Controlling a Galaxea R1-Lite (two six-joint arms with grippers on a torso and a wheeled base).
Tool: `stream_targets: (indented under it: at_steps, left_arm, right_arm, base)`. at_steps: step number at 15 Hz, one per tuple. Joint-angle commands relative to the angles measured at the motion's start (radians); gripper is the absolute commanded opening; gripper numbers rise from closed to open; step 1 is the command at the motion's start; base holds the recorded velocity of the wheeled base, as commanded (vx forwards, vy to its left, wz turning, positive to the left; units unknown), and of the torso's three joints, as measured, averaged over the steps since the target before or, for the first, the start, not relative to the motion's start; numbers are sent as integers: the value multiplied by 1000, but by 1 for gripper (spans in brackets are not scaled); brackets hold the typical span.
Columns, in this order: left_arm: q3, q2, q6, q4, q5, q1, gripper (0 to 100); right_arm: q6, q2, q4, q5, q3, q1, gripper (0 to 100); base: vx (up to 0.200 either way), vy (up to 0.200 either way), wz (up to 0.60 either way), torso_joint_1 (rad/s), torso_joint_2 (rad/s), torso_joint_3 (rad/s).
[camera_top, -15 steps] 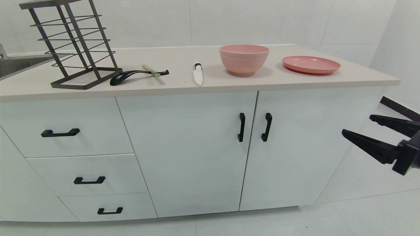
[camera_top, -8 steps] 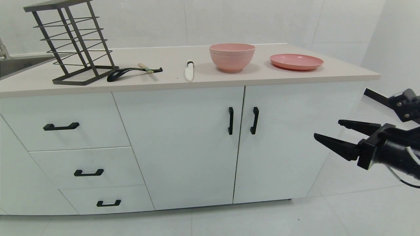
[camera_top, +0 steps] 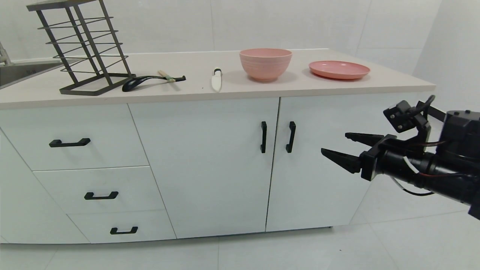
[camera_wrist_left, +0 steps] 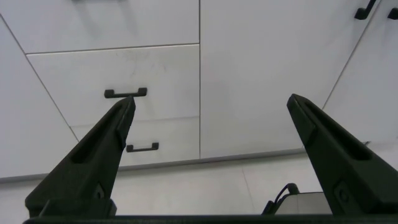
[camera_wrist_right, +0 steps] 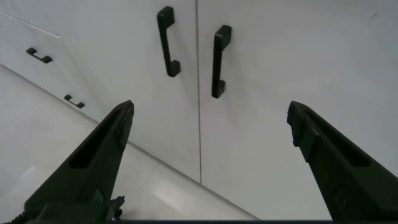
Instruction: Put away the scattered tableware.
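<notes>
On the beige countertop (camera_top: 195, 60) lie a pink bowl (camera_top: 265, 63), a pink plate (camera_top: 339, 69), a white knife with a black handle (camera_top: 216, 80), a black ladle (camera_top: 148, 81) and chopsticks (camera_top: 166, 76). A black wire dish rack (camera_top: 84, 47) stands at the counter's left. My right gripper (camera_top: 339, 149) is open and empty, held well below the counter in front of the right cabinet door (camera_top: 322, 161). My left gripper (camera_wrist_left: 208, 115) is open too, facing the lower drawers (camera_wrist_left: 118, 81).
Two cabinet doors with black vertical handles (camera_top: 277, 137) (camera_wrist_right: 193, 53) sit under the counter. Three drawers with black pulls (camera_top: 100, 195) stack at the left. A sink (camera_top: 22, 71) lies at the far left. Tiled floor (camera_top: 262, 251) spreads below.
The head camera has shifted, so the counter sits slightly higher and to the left. My right arm has come forward and leftward toward the cabinet doors, still open.
</notes>
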Motion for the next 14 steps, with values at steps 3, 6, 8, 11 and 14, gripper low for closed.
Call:
stream_targets:
  at_steps: [3,6,8,11,14]
  left_arm:
    - [0,1,-2,0,0,0,100]
    - [0,1,-2,2,2,0,100]
    - [0,1,-2,0,0,0,100]
    - [0,1,-2,2,0,0,100]
    - [0,1,0,0,-2,0,100]
  right_arm:
    - [1,118,-102,19,5,17,100]
    - [0,157,-122,22,-6,17,100]
    - [0,185,-148,22,-15,28,100]
    - [-3,222,-188,47,-19,39,100]
    - [-28,286,-263,159,-32,31,100]
  base:
    - [0,0,0,0,0,0]
    - [0,0,0,0,0,0]
    - [0,0,0,0,0,0]
    - [0,0,0,0,0,0]
    - [0,0,0,0,0,0]
